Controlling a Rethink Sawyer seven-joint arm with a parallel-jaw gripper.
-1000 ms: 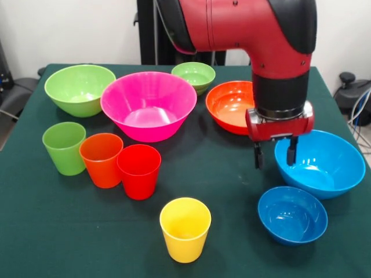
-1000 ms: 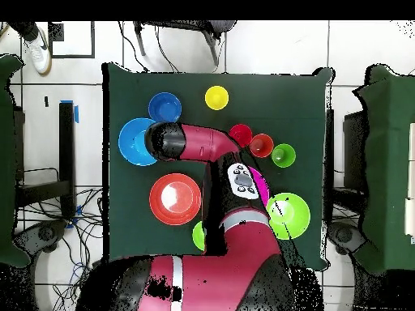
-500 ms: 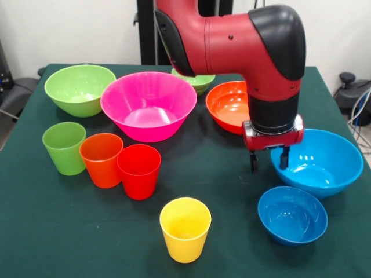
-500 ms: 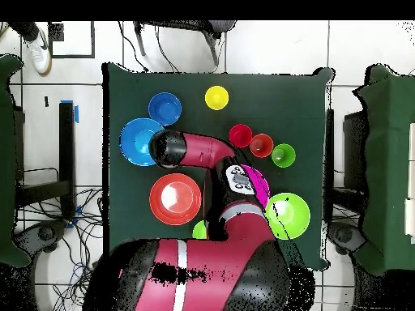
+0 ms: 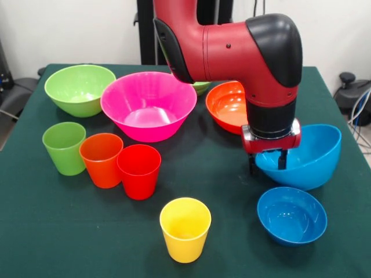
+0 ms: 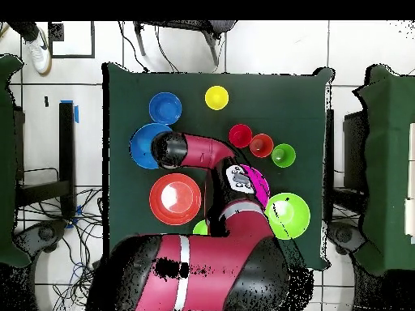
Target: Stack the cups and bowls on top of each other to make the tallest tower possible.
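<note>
Gripping the big blue bowl [image 5: 310,159] by its rim near the table's right edge in the front view, my gripper [image 5: 265,163] is closed on it, tilted; next, lift clear.

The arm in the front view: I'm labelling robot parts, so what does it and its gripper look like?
The arm has a glossy red rounded shell with a black cap at the elbow and a black cylindrical wrist. The gripper has a red block body with silver corners and two thin dark fingers. No cables show on it.
</note>
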